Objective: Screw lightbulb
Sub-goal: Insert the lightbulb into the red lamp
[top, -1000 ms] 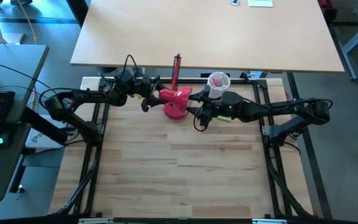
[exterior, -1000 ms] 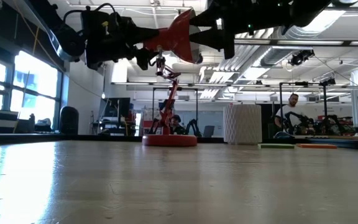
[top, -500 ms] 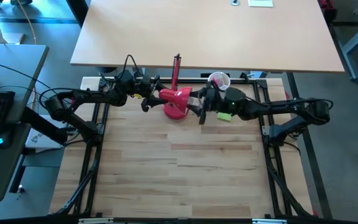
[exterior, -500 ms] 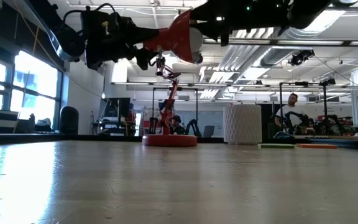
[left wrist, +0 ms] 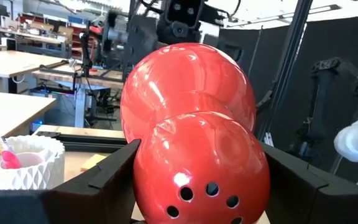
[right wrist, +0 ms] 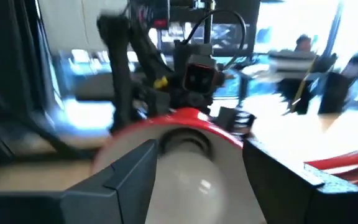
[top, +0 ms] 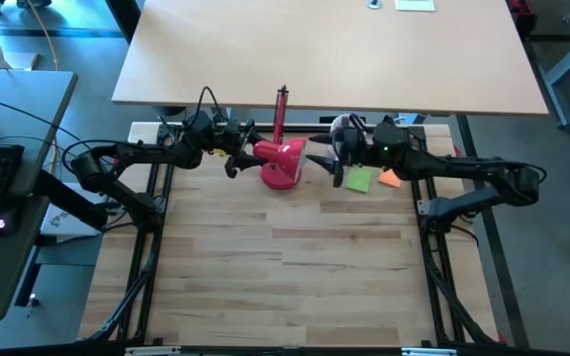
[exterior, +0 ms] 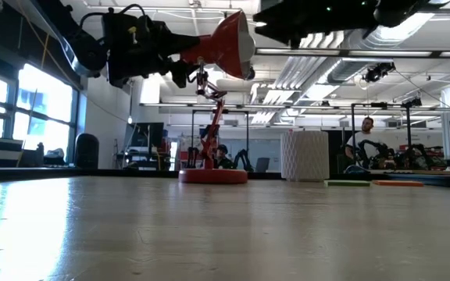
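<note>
While the left pincer (top: pixel 234 151) clamps the rear of the red lamp shade (top: pixel 287 156) between its two dark fingers (left wrist: pixel 107 180), the right pincer (top: pixel 327 161) holds nothing, its fingers apart just off the shade's mouth. Seen from the right wrist, the lightbulb sits inside the shade, behind its open red rim (right wrist: pixel 188 118); whether its base touches the socket cannot be made out. From above, the right pincer lies just beside the shade's mouth, over the far part of the wooden bench (top: pixel 285 267). The lamp's round red base (exterior: pixel 213 176) stands on the bench, with the shade raised high in the low view. A white perforated cup (left wrist: pixel 20 163) holding a pink item stands near, beside green (top: pixel 359 179) and orange (top: pixel 391 179) paper squares. No writing is legible anywhere. A person (exterior: pixel 361 140) sits in the room beyond.
</note>
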Controlling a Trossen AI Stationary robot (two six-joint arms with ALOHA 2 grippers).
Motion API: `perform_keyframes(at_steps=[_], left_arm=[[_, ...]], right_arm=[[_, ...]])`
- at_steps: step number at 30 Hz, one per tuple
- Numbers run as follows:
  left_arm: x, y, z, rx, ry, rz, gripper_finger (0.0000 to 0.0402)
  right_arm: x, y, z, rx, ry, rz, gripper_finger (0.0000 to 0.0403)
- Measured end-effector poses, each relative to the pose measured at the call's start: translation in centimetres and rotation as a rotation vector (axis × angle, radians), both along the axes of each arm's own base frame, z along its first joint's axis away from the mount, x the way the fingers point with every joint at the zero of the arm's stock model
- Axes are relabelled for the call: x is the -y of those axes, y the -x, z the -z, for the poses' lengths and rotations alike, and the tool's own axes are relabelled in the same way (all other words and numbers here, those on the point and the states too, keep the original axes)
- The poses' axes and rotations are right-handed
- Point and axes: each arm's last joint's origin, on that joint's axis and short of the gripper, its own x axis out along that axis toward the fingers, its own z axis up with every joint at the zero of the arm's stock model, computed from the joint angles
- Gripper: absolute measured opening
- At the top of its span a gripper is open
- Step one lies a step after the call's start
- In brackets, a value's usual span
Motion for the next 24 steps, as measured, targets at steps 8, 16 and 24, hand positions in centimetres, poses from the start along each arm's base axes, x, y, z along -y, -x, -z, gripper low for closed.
perform_keyframes(at_steps=[8,16,24], left_arm=[[0.0,0.0,0.0,0.0,-0.007,0.0,0.0257],[0.0,0.0,0.0,-0.001,-0.004,0.0,0.0257],[0.0,0.0,0.0,-0.001,-0.004,0.0,0.0257]], right_arm=[[-1.6,0.9,1.3,-0.331,0.8,-0.086,0.0236],[-3.1,-0.7,1.7,-0.364,1.091,-0.022,0.0236],[-3.4,-0.8,1.5,-0.368,1.071,0.029,0.0261]])
